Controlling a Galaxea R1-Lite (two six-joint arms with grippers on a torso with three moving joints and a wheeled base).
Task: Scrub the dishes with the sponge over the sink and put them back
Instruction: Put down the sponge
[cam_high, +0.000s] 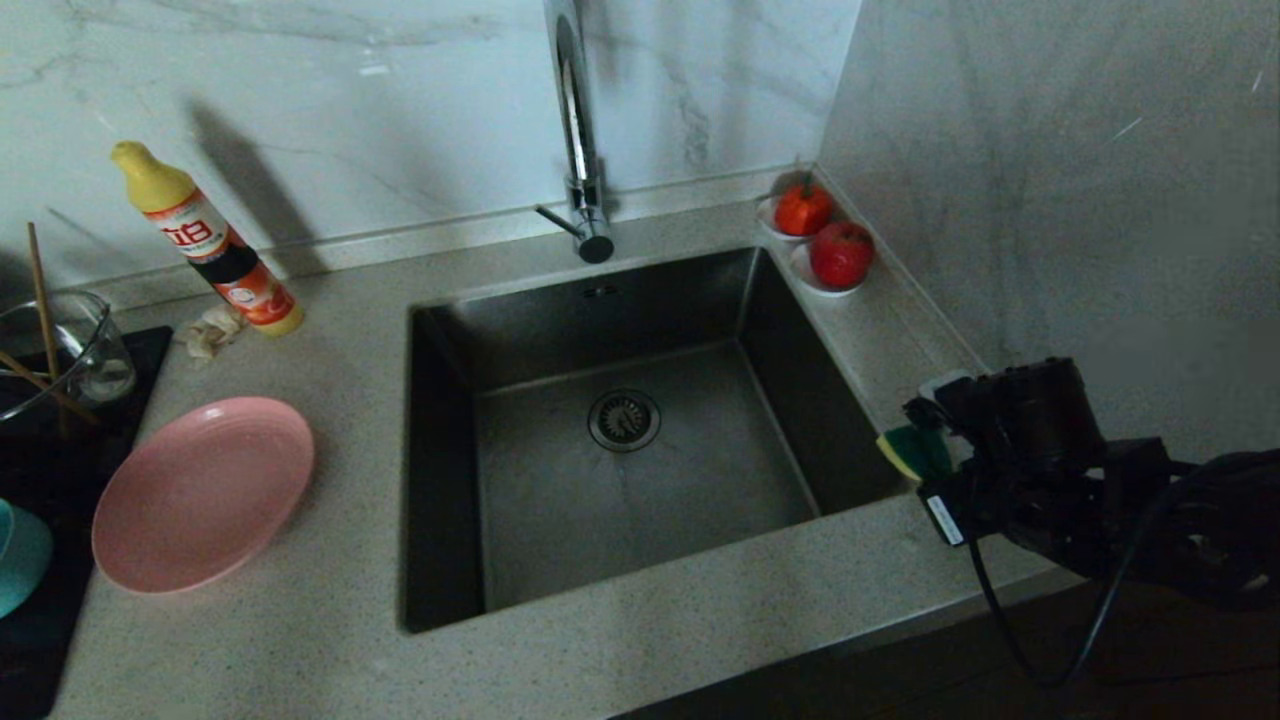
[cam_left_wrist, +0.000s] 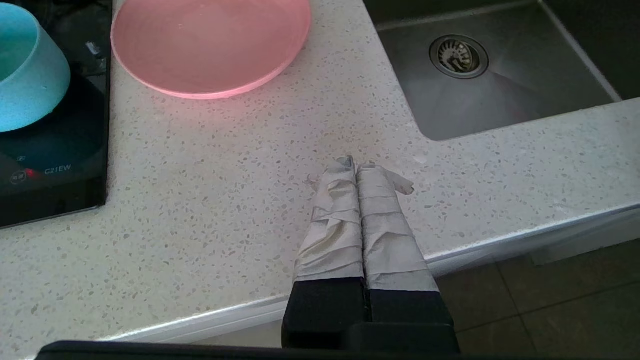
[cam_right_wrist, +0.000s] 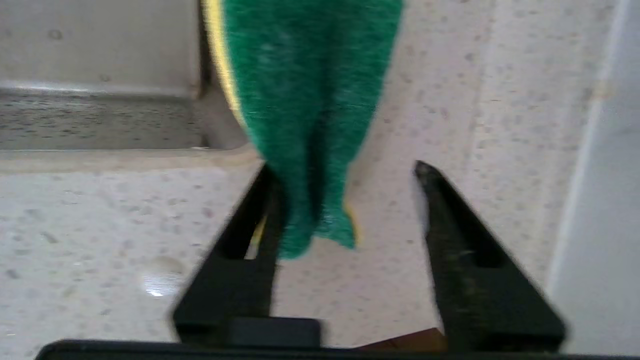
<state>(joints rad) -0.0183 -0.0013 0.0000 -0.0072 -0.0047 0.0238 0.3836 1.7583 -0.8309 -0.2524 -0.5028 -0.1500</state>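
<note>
Right gripper (cam_right_wrist: 345, 172) jaws apart around the yellow foam sponge with green scouring face (cam_right_wrist: 310, 100) beside the steel sink (cam_high: 520, 330); left gripper (cam_left_wrist: 356, 167) closed, empty.

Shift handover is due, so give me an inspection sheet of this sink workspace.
Surface: speckled pale stone counter.
Job's things: shallow pink plate and teal-blue bowl left of the steel sink; yellow-green sponge at the sink's right edge.
Clutter: yellow-capped detergent bottle, glass jug, red fruit on white saucers.
Grippers: left gripper shut, empty; right gripper open, sponge between the jaws.
Cables: black cable under the right arm.
Surroundings: marble walls.
</note>
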